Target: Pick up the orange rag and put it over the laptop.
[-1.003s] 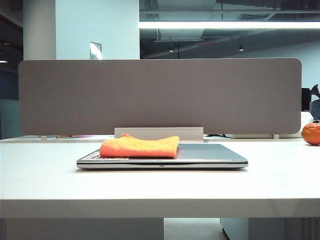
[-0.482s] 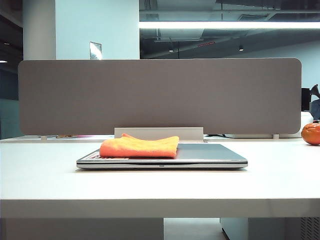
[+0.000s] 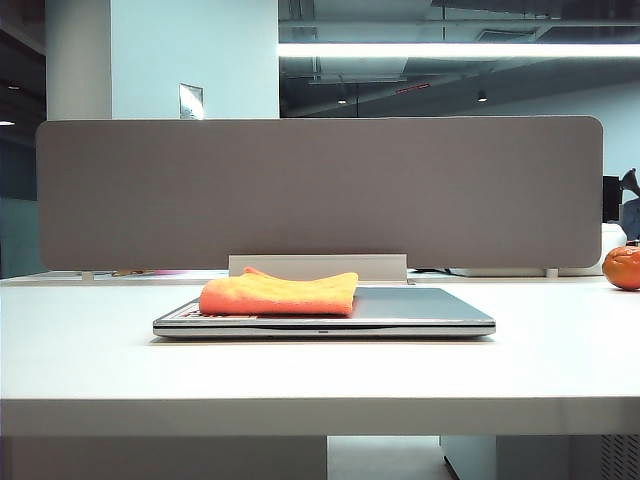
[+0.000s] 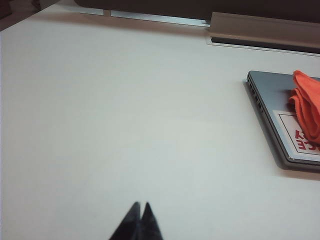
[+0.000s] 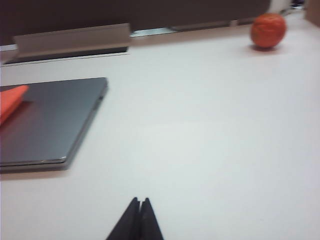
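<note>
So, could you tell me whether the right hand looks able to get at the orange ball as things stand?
Probably yes: the right hand, shut, sits over bare table, with nothing between it and the orange ball at the far edge. Whether the arm stretches that far, I cannot tell.

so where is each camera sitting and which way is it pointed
Exterior view: low at the table's front edge, facing the grey divider; laptop with orange rag on it; no arm shows.
Left wrist view: on the left arm, looking over bare table to the laptop's stickered corner; shut left gripper tips.
Right wrist view: on the right arm, facing the laptop's other side and orange ball; shut right gripper tips.
All share laptop and rag.
</note>
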